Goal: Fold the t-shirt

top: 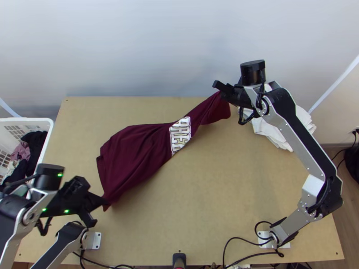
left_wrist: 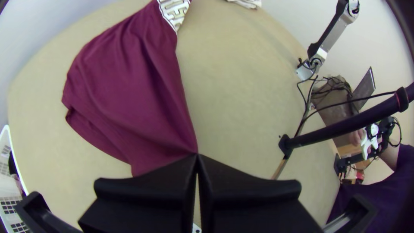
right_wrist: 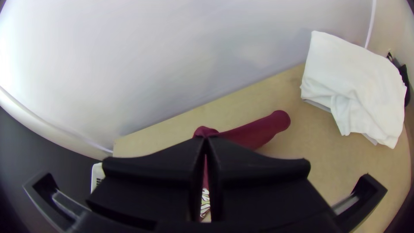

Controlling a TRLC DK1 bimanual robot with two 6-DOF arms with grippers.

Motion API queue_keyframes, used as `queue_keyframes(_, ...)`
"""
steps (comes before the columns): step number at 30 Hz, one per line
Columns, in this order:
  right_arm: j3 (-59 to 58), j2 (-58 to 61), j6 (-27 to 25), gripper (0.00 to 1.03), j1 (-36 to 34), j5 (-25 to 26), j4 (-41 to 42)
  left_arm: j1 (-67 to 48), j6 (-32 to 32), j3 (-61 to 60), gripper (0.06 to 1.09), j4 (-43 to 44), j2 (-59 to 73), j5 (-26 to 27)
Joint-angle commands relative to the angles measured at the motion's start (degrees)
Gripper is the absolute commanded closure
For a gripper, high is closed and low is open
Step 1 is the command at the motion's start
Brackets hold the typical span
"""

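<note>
T-shirt (top: pixel 134 152), maroon: stretching slantwise over the bench (top: pixel 215 201), narrowing toward the far end. Being clamped at a near corner by the left tool (left_wrist: pixel 197 156) (top: pixel 102 201), at the far end by the right tool (top: pixel 223 92).

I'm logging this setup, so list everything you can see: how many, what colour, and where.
T-shirt: one, maroon, white lettering, stretched diagonally between the grippers
Cloth pile: one, white, table's far right
Basket: one, white, left of the table
Clothes: several, mixed colours, inside the basket
Table: one, light wood, beneath
Post: one, black, near edge
Backdrop: one, pale, behind
Arms: two, silver-grey and black, left and right
Left gripper: one, black, near-left shirt corner
Right gripper: one, black, far-right shirt end
</note>
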Motion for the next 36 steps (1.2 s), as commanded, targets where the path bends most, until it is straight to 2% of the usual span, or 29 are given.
queue_keyframes(1,-0.41,-0.43,-0.42,1.0,-0.06,0.48,-0.29,-4.35,-1.29,-3.28,1.05,-0.59,-1.71,0.29)
queue_keyframes(2,-0.41,-0.43,-0.42,1.0,0.03,0.48,-0.37,-6.2,-1.55,-3.54,0.95,0.12,-2.5,0.38)
queue_keyframes(3,-0.5,-0.43,-0.42,1.0,0.12,0.48,-0.37,-7.61,-1.73,-3.63,0.66,0.12,-2.68,0.38)
queue_keyframes(4,-0.5,-0.43,-0.42,1.0,0.21,0.48,-0.46,-8.13,-1.64,-3.45,0.32,0.38,-2.59,0.29)
queue_keyframes(5,-0.5,-0.43,-0.42,1.0,0.21,0.48,-0.46,-8.05,-1.29,-3.01,0.08,0.82,-2.24,0.29)
queue_keyframes(8,-0.59,-0.34,-0.33,1.0,0.56,0.48,-0.55,-6.73,-1.38,-1.61,0.09,6.27,-1.62,-0.59)
queue_keyframes(11,-1.12,-0.34,-0.33,1.0,1.35,0.57,-0.64,-1.28,-1.2,-0.2,0.09,12.25,1.1,-5.07)
queue_keyframes(12,-1.2,-0.34,-0.24,1.0,1.61,0.65,-0.64,1.62,-1.11,0.5,0.09,13.56,3.12,-5.07)
queue_keyframes(15,-1.64,-0.34,-0.24,1.0,2.14,0.83,-0.64,8.13,-3.05,1.91,0.09,14.88,10.59,-3.84)
queue_keyframes(18,-1.73,-0.26,-0.24,1.0,2.67,1.01,-0.64,13.31,-5.68,4.19,0.1,15.23,18.42,2.14)
queue_keyframes(20,-1.82,-0.26,-0.16,1.0,2.84,1.01,-0.64,14.54,-9.02,6.21,0.1,15.85,23.25,4.25)
queue_keyframes(23,-1.82,-0.17,-0.16,1.0,3.02,1.01,-0.64,15.07,-13.33,8.94,0.11,16.29,29.58,4.51)
queue_keyframes(27,-1.82,-0.17,-0.16,1.0,3.02,1.01,-0.64,16.56,-17.46,9.12,0.12,23.94,33.36,4.69)
queue_keyframes(30,-1.82,-0.17,-0.16,1.0,3.02,1.01,-0.73,18.5,-21.33,9.73,0.25,29.74,36.17,4.69)
queue_keyframes(36,-2.43,-0.17,-0.16,1.0,3.02,1.01,-0.73,21.92,-26.25,13.69,0.26,34.75,46.01,4.86)
